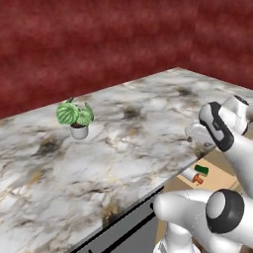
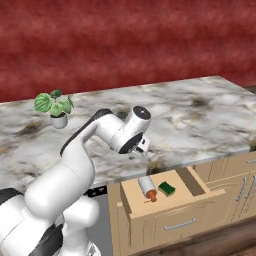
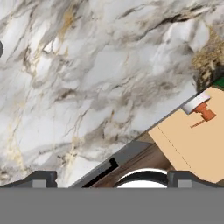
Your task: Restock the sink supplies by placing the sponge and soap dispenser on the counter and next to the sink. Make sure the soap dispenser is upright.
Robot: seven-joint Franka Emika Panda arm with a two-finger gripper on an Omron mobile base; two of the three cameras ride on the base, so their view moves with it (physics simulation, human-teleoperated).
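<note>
The soap dispenser (image 2: 147,188), a whitish bottle with an orange pump, lies on its side in an open wooden drawer (image 2: 165,207) below the counter (image 2: 200,120). The green sponge (image 2: 167,188) rests flat beside it on the right. Both also show in the left base view, soap dispenser (image 1: 191,175) and sponge (image 1: 201,169). My gripper (image 2: 140,148) hovers over the counter's front edge, above and slightly left of the drawer, open with nothing between its fingers. In the hand view the gripper (image 3: 113,179) has its tips spread wide, with the dispenser's pump (image 3: 204,112) and a sponge corner (image 3: 220,82) at the right edge. The sink is out of view.
A small white pot with a green leafy plant (image 1: 75,117) stands on the marble counter (image 1: 123,148) toward the back left. A dark red wall rises behind the counter. Light wooden cabinets (image 2: 240,190) with handles sit right of the drawer. A dark appliance front (image 1: 123,230) lies under the counter edge.
</note>
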